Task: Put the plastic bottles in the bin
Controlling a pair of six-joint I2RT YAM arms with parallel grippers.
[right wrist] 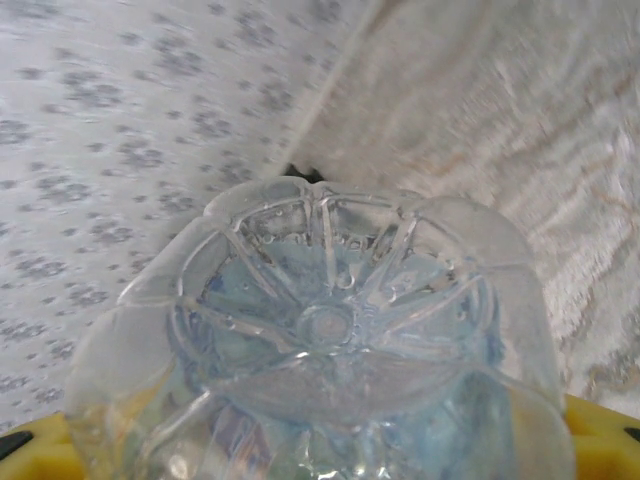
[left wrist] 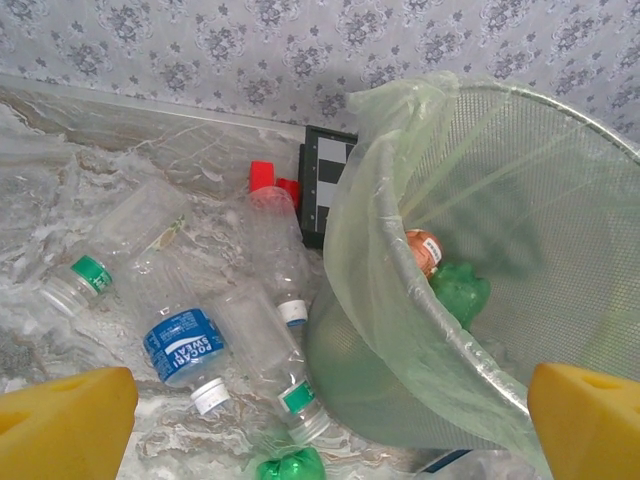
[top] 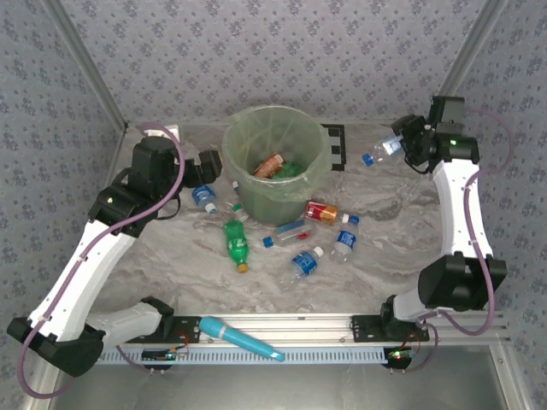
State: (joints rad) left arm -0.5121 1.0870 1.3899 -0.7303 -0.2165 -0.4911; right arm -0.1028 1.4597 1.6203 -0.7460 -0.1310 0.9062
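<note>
While the right jaws sit near the far right corner of the counter (top: 402,226), we note them clenched on a clear bottle (right wrist: 330,330). Its ribbed base sits between the yellow fingertips (right wrist: 600,435). In the top view its blue-capped neck sticks out beyond them, pointing toward the bin (top: 265,205), which is well apart from these jaws.

Left jaws: released, spread wide, grasping nothing. The bin wall stands just ahead of them, nearer one fingertip, with its liner (left wrist: 375,250) folded over the rim. Inside the bin we see an orange-labelled bottle (left wrist: 425,250) and a crumpled green bottle (left wrist: 460,290).

Ahead of the other fingertip, several bottles lie on the counter:
- a blue-labelled bottle (left wrist: 180,345), closest to that fingertip
- two clear bottles with green bands (left wrist: 95,275) (left wrist: 285,385)
- a white-capped bottle (left wrist: 270,215), farthest from the jaws, beside a checkered board (left wrist: 325,185)

A second green bottle (left wrist: 290,468) lies on the counter, well below the jaws.

Between the two pairs of jaws, by the bin, the top view shows a green orange-capped bottle (top: 237,243), a red-labelled bottle (top: 320,211) and more blue-labelled ones (top: 306,262). A teal stick (top: 239,336) lies well behind both jaws.
</note>
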